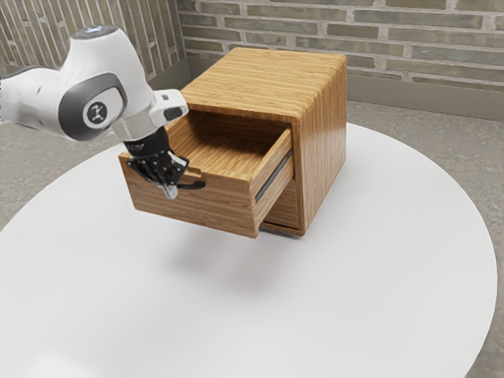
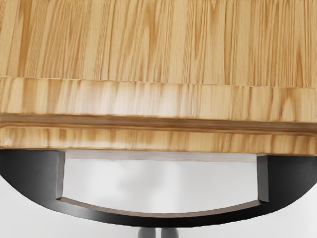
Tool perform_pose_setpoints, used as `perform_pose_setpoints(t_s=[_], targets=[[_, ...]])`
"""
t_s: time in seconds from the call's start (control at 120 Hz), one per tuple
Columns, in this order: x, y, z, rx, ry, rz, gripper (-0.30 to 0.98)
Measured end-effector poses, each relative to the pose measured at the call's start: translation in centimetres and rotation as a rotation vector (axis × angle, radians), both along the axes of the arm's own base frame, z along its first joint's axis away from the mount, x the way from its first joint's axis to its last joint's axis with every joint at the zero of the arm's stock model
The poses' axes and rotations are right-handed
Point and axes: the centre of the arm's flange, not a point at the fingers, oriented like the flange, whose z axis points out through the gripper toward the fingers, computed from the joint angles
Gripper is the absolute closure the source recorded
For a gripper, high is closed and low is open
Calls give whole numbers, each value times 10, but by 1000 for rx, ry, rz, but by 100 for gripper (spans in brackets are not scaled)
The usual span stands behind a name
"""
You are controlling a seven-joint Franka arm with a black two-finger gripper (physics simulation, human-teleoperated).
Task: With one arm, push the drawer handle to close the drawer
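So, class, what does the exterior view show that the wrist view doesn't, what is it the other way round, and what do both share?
Exterior view: the brick wall, the white arm reaching in from the exterior view's left, the gripper at the drawer's front, the cabinet's outer side, and how far the drawer stands open.

Wrist view: the full inner curve of the handle, with the table seen through its gap.

Both: the drawer's wood, its dark handle and the white table.
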Motion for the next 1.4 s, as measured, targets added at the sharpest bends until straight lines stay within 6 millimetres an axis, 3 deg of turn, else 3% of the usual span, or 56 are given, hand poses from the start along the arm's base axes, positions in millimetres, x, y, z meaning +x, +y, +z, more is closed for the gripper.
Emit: perform_pose_setpoints(t_s=[0.15,0.75,1.167,1.4], targets=[[14,-1,5,4,-15,2,79],[82,-10,-14,46,-13,-3,79],[116,-3,-14,57,-50,3,79],[134,-4,-5,60,-86,-4,79]])
